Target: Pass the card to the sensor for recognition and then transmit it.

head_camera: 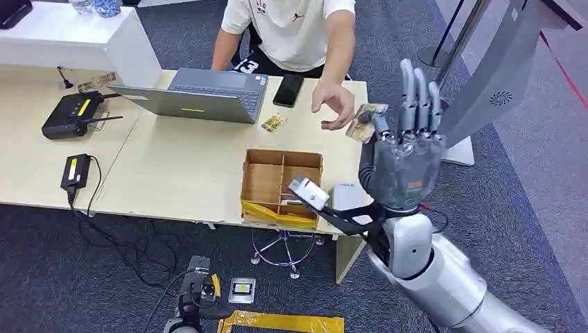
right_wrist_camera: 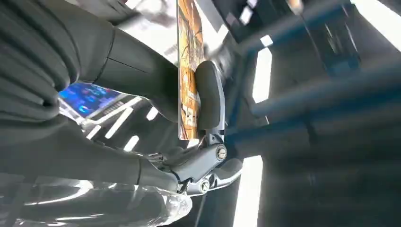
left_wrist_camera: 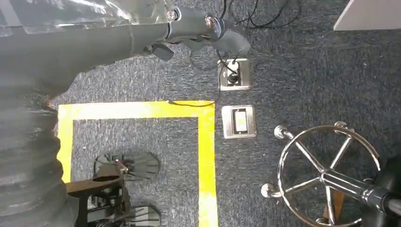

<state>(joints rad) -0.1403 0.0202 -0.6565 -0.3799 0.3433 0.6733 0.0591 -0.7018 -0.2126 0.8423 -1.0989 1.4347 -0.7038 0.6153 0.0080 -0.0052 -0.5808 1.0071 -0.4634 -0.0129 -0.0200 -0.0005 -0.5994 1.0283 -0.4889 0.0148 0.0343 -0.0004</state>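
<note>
On the pale wooden table [head_camera: 173, 180] sits an open brown cardboard divider box [head_camera: 281, 186]. A person's hand [head_camera: 334, 104] reaches toward the small yellow-printed card [head_camera: 366, 121], pinched upright between thumb and finger of the raised right robot hand [head_camera: 404, 149], other fingers extended. The left robot hand is empty.

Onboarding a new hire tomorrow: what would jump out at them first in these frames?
The raised right hand at the table's right end, pinching a card between thumb and fingers. Right beside it, a seated person's hand reaches toward the card. On the table between them and the camera sits a divided cardboard box, with a grey laptop farther back.
</note>
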